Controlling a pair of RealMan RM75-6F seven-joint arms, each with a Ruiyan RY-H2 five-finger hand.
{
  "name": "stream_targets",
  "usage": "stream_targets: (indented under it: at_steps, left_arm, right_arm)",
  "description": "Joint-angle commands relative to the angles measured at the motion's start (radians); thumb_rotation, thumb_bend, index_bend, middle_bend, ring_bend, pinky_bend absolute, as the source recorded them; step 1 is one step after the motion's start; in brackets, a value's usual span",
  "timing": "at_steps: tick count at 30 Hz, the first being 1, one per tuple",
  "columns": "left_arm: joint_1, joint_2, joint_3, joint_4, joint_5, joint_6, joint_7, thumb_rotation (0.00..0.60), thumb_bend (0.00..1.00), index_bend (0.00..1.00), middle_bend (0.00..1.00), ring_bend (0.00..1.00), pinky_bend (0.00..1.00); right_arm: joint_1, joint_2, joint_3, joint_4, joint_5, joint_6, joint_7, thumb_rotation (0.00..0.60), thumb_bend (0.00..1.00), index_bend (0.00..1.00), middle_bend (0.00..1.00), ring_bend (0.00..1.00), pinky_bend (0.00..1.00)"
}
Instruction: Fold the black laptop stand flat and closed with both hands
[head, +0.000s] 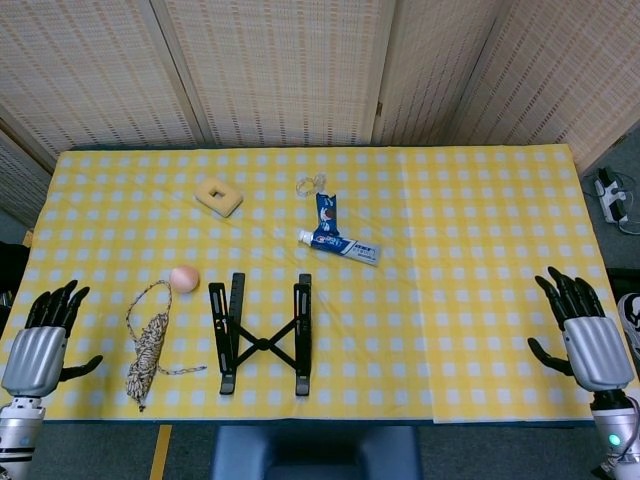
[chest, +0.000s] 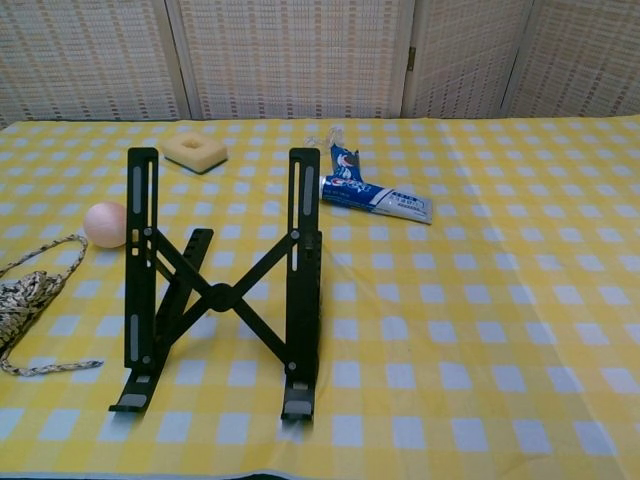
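The black laptop stand (head: 261, 337) sits unfolded near the front edge of the tabletop (head: 470, 230), which is covered in a yellow and white checked cloth; its two long side bars stand apart, joined by crossed struts that meet at a central pivot, and in the chest view the stand (chest: 222, 283) props its bars upward and away from the camera. Nothing touches the stand. Just to the left of the stand lies a bundle of braided rope (head: 148, 346), with a loose loop reaching up toward a small peach-coloured ball (head: 184, 278) that rests near the stand's upper left corner. Behind the stand and a little to its right lies a blue and white toothpaste tube (head: 338, 243), and beyond that a small clear object (head: 312, 184) too faint to make out. Further behind the stand, to its left, sits a pale yellow square sponge with a hole in the middle (head: 219, 195). The left hand (head: 40, 338) hovers at the front left corner of the tabletop, well apart from the stand, its fingers (head: 58, 302) spread wide and holding nothing. The right hand (head: 585, 334) hovers at the front right edge, also well apart from the stand, fingers (head: 570, 291) spread wide and empty. Neither hand shows in the chest view
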Motion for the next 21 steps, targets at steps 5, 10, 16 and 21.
stream_targets:
  at_steps: [5,10,16,21]
  left_arm:
    - [-0.126,0.055,-0.024,-0.035,0.012,-0.197,-0.248,0.600,0.13,0.00,0.00,0.01,0.00]
    - [-0.227,0.079,-0.030,-0.030,-0.017,-0.395,-0.461,0.600,0.13,0.00,0.00,0.02,0.00]
    - [-0.322,0.064,-0.032,0.037,0.013,-0.543,-0.742,0.600,0.13,0.00,0.00,0.02,0.00]
    - [-0.384,0.025,-0.023,0.100,0.051,-0.605,-0.869,0.600,0.13,0.00,0.01,0.03,0.00]
  right_arm:
    - [0.016,0.025,0.004,-0.017,-0.036,0.006,0.020,0.600,0.32,0.00,0.00,0.00,0.00]
    - [0.022,0.034,0.004,-0.026,-0.051,0.010,0.021,0.600,0.32,0.00,0.00,0.00,0.00]
    - [0.023,0.033,0.001,-0.027,-0.051,0.009,0.026,0.600,0.32,0.00,0.00,0.00,0.00]
    - [0.027,0.027,-0.002,-0.024,-0.048,0.000,0.028,0.600,0.32,0.00,0.00,0.00,0.00]
